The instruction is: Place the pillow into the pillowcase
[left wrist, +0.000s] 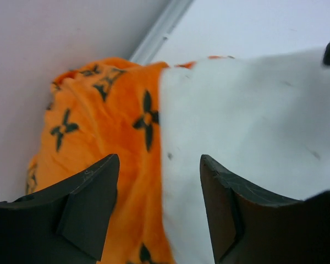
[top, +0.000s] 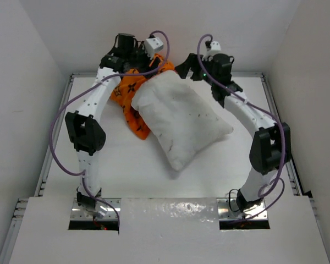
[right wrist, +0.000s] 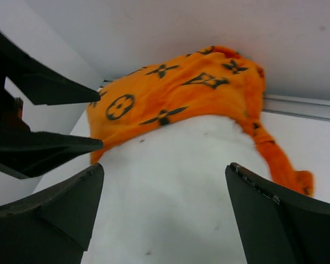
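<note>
The white pillow (top: pixel 181 118) lies slanted across the middle of the table, its far end against the bunched orange pillowcase (top: pixel 133 96) at the back. My left gripper (left wrist: pixel 159 165) is open above the line where the pillowcase (left wrist: pixel 99 137) meets the pillow (left wrist: pixel 253 126), and nothing is pinched between its fingers. My right gripper (right wrist: pixel 165 170) stands wide open over the far end of the pillow (right wrist: pixel 170 187), with the pillowcase (right wrist: pixel 176 93) draped just beyond. In the top view, both the left gripper (top: pixel 146 55) and the right gripper (top: pixel 188 69) are close to the back wall.
White walls enclose the table on three sides. A metal rail (right wrist: pixel 302 104) runs along the foot of the back wall. The left gripper's dark fingers (right wrist: pixel 49 121) show at the left of the right wrist view. Purple cables (top: pixel 58 121) loop off both arms.
</note>
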### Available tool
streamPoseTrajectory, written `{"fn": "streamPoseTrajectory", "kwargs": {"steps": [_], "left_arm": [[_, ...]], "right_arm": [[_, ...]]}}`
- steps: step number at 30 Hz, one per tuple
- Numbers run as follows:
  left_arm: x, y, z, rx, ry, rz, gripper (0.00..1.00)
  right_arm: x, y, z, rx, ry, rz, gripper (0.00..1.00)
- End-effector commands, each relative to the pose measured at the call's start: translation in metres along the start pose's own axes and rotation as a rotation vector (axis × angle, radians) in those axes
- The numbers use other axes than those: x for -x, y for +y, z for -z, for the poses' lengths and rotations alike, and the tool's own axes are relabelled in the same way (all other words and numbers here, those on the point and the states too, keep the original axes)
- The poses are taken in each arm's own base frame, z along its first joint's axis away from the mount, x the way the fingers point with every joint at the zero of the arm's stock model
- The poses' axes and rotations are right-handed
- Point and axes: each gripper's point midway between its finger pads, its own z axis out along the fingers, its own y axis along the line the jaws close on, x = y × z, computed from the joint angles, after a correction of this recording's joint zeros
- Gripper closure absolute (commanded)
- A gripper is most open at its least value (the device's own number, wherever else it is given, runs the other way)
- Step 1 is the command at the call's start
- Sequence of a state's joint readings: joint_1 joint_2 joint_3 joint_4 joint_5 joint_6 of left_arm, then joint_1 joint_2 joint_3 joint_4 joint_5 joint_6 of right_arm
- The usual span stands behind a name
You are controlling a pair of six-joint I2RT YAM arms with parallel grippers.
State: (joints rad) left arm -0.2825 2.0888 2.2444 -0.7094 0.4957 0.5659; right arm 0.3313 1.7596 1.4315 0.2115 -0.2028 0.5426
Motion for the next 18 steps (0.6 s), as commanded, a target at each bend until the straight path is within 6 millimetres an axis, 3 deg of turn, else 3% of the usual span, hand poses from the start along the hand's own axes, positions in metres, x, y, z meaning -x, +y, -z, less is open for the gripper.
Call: {"fn": "streamPoseTrajectory", "kwargs": {"steps": [1,3,7,8,10,11,13,14,17,18], "left_arm": [[0.010,0.043,-0.035,0.271,-0.035,-0.054,0.41],[0.002,0.050,-0.047,0.311,-0.018,-0.068,0.41],[-0.013,0.058,-0.061,0.354,0.004,-0.080,0.41],[-0.020,0.056,-0.068,0.348,0.017,-0.077,0.41],[-0.029,0.060,-0.072,0.383,0.043,-0.075,0.43],[-0.037,0.064,-0.077,0.410,0.064,-0.067,0.49],[-0.043,0.067,-0.079,0.428,0.076,-0.057,0.60],[-0.046,0.068,-0.082,0.431,0.080,-0.053,0.73],[-0.037,0.067,-0.081,0.428,0.051,-0.030,1.00],[-0.031,0.063,-0.082,0.405,0.030,-0.001,1.00]], "right_arm": [[-0.033,-0.023,-0.012,0.059,0.205,-0.059,0.09],[-0.033,-0.036,-0.018,0.070,0.213,-0.022,0.09],[-0.069,-0.053,-0.034,0.093,0.284,0.027,0.07],[-0.089,-0.062,-0.040,0.093,0.321,0.008,0.07],[-0.102,-0.065,-0.049,0.114,0.332,-0.006,0.07],[-0.118,-0.069,-0.055,0.127,0.346,-0.029,0.07],[-0.129,-0.072,-0.060,0.138,0.352,-0.054,0.07],[-0.137,-0.071,-0.062,0.156,0.358,-0.081,0.09],[-0.145,-0.059,-0.063,0.193,0.349,-0.105,0.54],[-0.143,-0.044,-0.062,0.223,0.342,-0.091,0.87]]}}
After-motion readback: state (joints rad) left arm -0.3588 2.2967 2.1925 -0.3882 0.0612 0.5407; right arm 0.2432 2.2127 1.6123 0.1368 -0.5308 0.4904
